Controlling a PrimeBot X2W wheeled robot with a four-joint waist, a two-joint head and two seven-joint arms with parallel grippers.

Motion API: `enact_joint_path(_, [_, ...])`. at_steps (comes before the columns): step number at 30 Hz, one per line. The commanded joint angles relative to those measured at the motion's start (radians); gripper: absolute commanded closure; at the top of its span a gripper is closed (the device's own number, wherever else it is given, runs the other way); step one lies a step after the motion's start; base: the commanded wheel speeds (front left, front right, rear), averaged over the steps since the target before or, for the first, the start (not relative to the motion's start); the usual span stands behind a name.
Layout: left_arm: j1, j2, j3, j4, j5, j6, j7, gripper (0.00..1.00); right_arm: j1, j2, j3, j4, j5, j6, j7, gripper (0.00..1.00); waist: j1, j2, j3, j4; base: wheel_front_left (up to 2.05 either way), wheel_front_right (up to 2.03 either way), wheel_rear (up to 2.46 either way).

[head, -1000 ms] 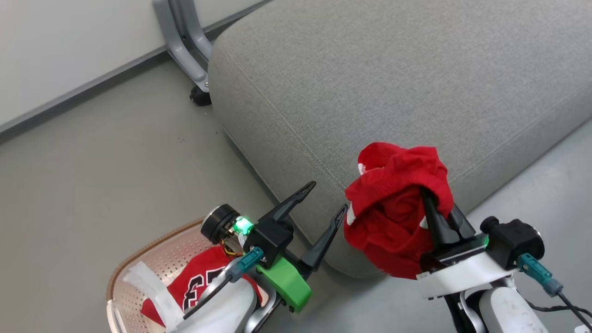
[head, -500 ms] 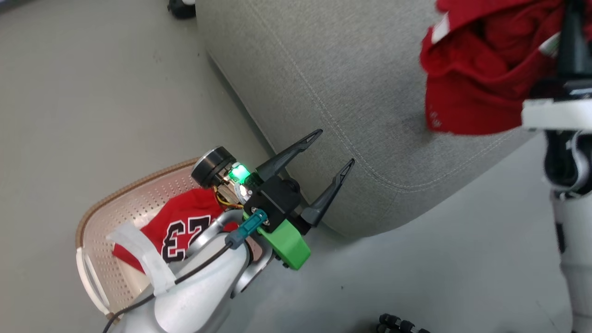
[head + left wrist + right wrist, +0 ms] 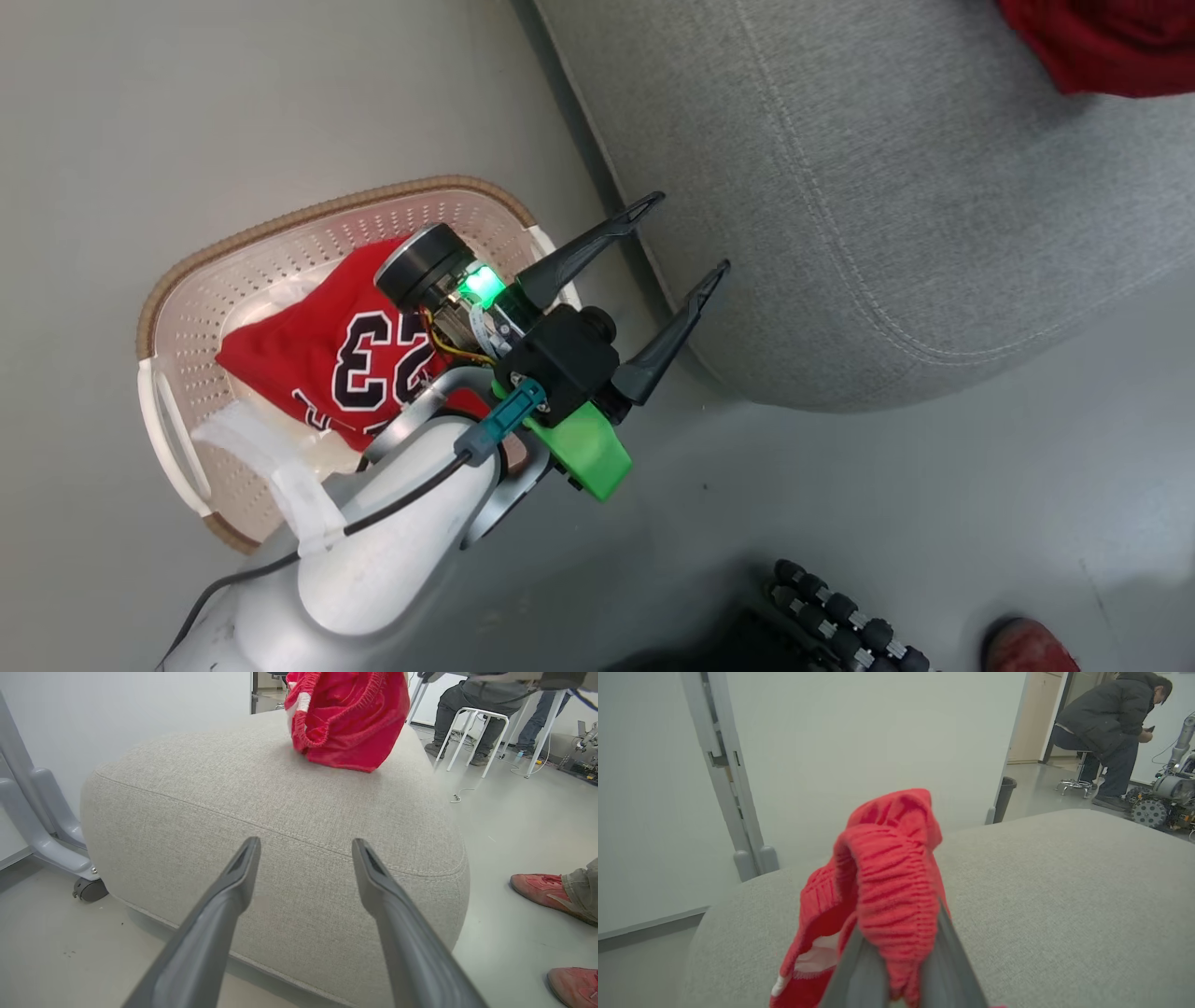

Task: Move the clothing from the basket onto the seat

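Shorts point(image 3: 345, 718): carried from the seat's point(image 3: 887, 187) near edge to over its top, pinched in right gripper point(image 3: 901, 933). Step: placing; next, release. Jersey point(image 3: 317, 355): in basket point(image 3: 280, 219), left of seat. Left gripper point(image 3: 687, 233): spread, empty.

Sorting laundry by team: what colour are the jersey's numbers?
Black with white edging, on the crumpled red fabric jersey; best in head view.

Jersey point(image 3: 280, 345) in basket point(image 3: 213, 301), beside seat point(image 3: 887, 187)
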Motion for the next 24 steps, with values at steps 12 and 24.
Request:
enact_joint_path(12, [0.031,-0.036,0.039,0.116,-0.066,0.022,-0.093,0.0,0.1,0.066,-0.102,0.067,-0.141,0.0,-0.003,0.0,-0.0002,-0.0001,-0.049,0.119,0.0,0.0,0.0])
enact_joint_path(24, [0.24,-0.097,0.18,0.203,-0.148,0.055,-0.132,0.0,0.476,0.202,-0.046,-0.174,-0.245,0.0,-0.003,0.0,-0.0002,-0.0001,-0.329,0.23,0.0,0.0,0.0])
